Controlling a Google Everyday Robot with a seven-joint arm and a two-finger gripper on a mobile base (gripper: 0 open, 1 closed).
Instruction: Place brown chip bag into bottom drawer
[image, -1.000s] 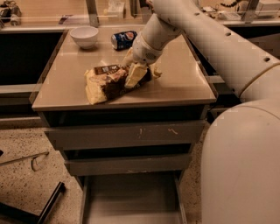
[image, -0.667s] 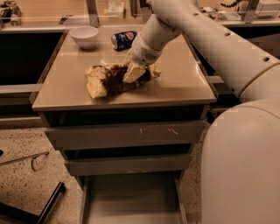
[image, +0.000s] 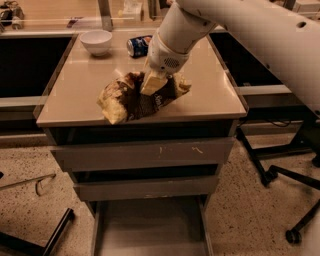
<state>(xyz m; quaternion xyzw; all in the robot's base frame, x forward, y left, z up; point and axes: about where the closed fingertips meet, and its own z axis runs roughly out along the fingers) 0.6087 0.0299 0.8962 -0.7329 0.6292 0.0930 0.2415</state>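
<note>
The brown chip bag (image: 131, 100) is crinkly dark brown with pale yellow ends and hangs tilted just over the front middle of the tan cabinet top (image: 80, 85). My gripper (image: 152, 84) is shut on the bag's upper middle and holds it lifted, left end drooping. The bottom drawer (image: 150, 227) stands pulled out below, a shallow grey tray with thin side rails and a bare floor.
A white bowl (image: 96, 41) and a blue soda can (image: 138, 45) lying on its side sit at the back of the top. Two grey-fronted drawers (image: 145, 152) are closed above the open one. Chair legs (image: 280, 175) stand at the right, dark legs (image: 45, 237) at the lower left.
My gripper closed on the bag and raised it off the top, carrying it toward the front edge; the bag has crumpled around the fingers.
</note>
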